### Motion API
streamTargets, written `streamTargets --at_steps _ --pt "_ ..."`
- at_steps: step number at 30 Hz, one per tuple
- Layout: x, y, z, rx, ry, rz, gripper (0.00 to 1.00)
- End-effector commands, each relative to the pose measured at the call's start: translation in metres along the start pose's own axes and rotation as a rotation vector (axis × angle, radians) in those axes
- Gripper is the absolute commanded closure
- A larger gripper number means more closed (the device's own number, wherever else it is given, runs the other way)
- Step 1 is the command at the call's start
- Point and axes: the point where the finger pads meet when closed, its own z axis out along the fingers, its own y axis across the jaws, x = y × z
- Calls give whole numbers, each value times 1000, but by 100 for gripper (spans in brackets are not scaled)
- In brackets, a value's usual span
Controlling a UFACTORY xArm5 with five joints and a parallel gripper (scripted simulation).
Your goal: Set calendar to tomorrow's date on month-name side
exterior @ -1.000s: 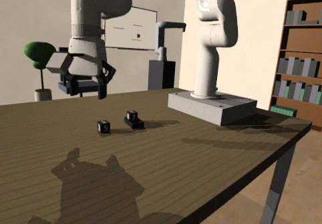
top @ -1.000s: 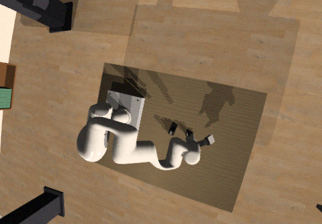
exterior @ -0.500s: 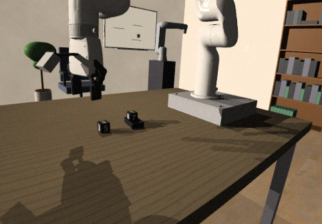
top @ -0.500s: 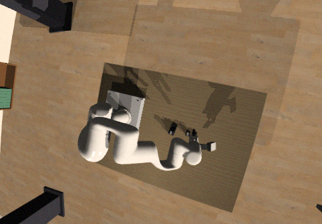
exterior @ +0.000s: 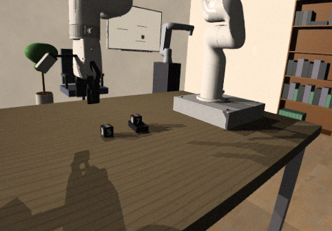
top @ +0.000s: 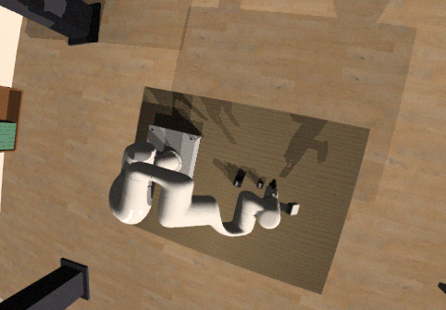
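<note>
A small dark tray (exterior: 139,127) lies on the wooden table, and a dark cube showing a 7 (exterior: 136,119) stands in it. A second dark cube showing a 5 (exterior: 107,130) stands on the table top to the left of the tray, outside it. In the overhead view the tray (top: 240,178) and the loose cube (top: 260,183) are small dark shapes. My gripper (exterior: 91,96) hangs well above the table, behind and left of the loose cube, pointing down. It is open and empty. From overhead the gripper (top: 273,186) sits just beside the loose cube.
My grey base block (exterior: 218,110) stands on the table to the right of the tray. The table's front edge and a leg (exterior: 286,188) are at the right. A bookshelf (exterior: 308,61), a plant (exterior: 40,54) and another arm on a pedestal (exterior: 167,74) stand beyond the table.
</note>
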Motion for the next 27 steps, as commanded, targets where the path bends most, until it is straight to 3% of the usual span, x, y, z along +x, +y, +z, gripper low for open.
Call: streamTargets --at_steps 1,12,20,27 --pt "2 0 -1 0 4 9 0" --pt "2 0 23 0 4 9 0" --pt "2 -1 54 0 4 9 0" --pt "2 -1 58 0 4 9 0"
